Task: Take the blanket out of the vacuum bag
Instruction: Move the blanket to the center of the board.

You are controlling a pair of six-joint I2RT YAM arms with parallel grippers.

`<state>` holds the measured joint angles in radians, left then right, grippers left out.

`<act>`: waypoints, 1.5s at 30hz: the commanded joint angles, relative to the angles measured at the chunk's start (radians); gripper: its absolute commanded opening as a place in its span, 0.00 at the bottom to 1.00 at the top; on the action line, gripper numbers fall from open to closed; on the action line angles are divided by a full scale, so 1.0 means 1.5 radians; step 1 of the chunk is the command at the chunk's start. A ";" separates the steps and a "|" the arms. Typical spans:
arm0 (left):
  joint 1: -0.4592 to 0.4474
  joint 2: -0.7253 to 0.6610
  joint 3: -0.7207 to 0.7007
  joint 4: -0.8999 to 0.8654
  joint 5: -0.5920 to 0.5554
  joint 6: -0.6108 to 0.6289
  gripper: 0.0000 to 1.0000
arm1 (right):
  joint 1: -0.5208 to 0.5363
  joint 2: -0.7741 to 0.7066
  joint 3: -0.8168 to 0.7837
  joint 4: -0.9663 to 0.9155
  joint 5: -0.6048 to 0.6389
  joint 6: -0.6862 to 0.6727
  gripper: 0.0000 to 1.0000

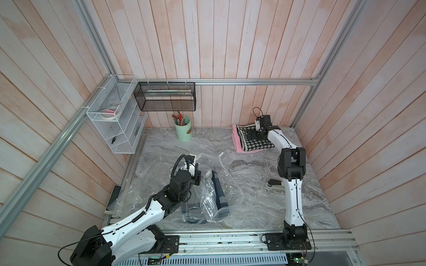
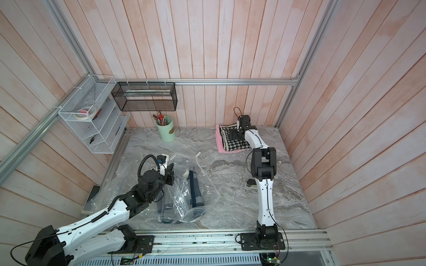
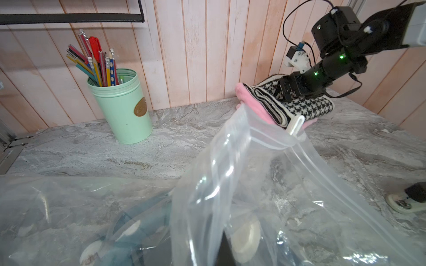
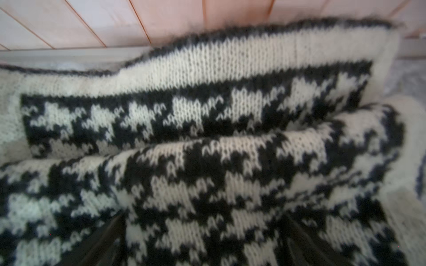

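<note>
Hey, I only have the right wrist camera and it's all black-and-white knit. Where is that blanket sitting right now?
Observer: The houndstooth blanket lies outside the vacuum bag, on top of a folded pink textile in the far right corner of the table.
Operator: What's the left arm doing?
Observer: The left end effector is shut on the bag's film, holding it raised near the front left.
Operator: Anything in the bag?
Observer: Yes, a dark blue folded textile shows through the plastic.
</note>
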<state>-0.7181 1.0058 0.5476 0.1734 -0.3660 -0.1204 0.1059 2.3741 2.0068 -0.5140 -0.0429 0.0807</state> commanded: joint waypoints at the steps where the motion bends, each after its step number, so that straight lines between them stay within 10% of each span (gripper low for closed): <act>1: 0.005 -0.030 0.024 -0.002 0.013 0.006 0.00 | -0.031 -0.042 -0.164 -0.075 0.007 -0.002 0.98; 17: 0.005 -0.083 0.100 -0.078 0.066 0.056 0.00 | 0.041 -0.361 -0.359 0.168 0.019 0.030 0.98; 30: 0.005 -0.090 0.147 -0.156 0.106 0.033 0.00 | 0.046 -0.268 -0.413 0.101 -0.111 0.058 0.98; 39: 0.004 -0.052 0.228 -0.208 0.179 0.033 0.00 | 0.060 -0.523 -0.486 0.208 -0.075 0.019 0.98; 45: 0.004 -0.050 0.235 -0.193 0.171 0.034 0.00 | 0.069 -0.764 -0.658 0.323 -0.233 0.164 0.98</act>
<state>-0.7158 0.9379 0.8600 -0.1768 -0.1226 -0.0799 0.1970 1.3113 1.1175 -0.1143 -0.2481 0.2035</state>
